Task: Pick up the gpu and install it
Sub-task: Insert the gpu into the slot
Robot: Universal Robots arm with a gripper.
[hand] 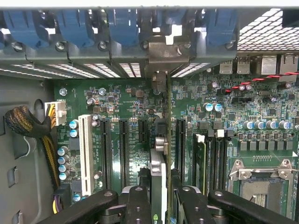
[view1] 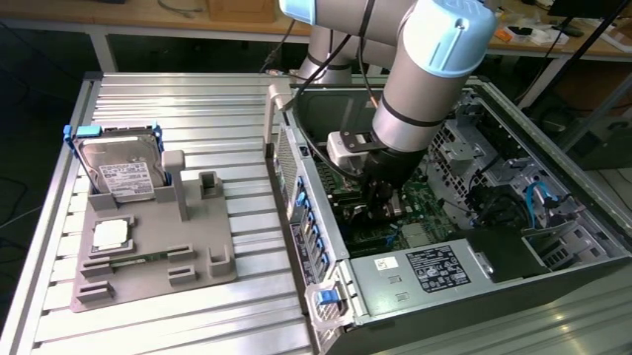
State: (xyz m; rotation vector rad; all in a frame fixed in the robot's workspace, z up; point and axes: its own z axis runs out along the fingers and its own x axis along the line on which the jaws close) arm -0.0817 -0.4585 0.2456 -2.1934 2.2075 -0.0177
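The gripper, jaws clamped on the gpu, hung inside the case; seating seemed underway, needing a straight press down into the slot, toward the motherboard.

green motherboard, blue drive frame, grey holder tray, white slot, black end effector

Labels on hard drive and power supply are unreadable.
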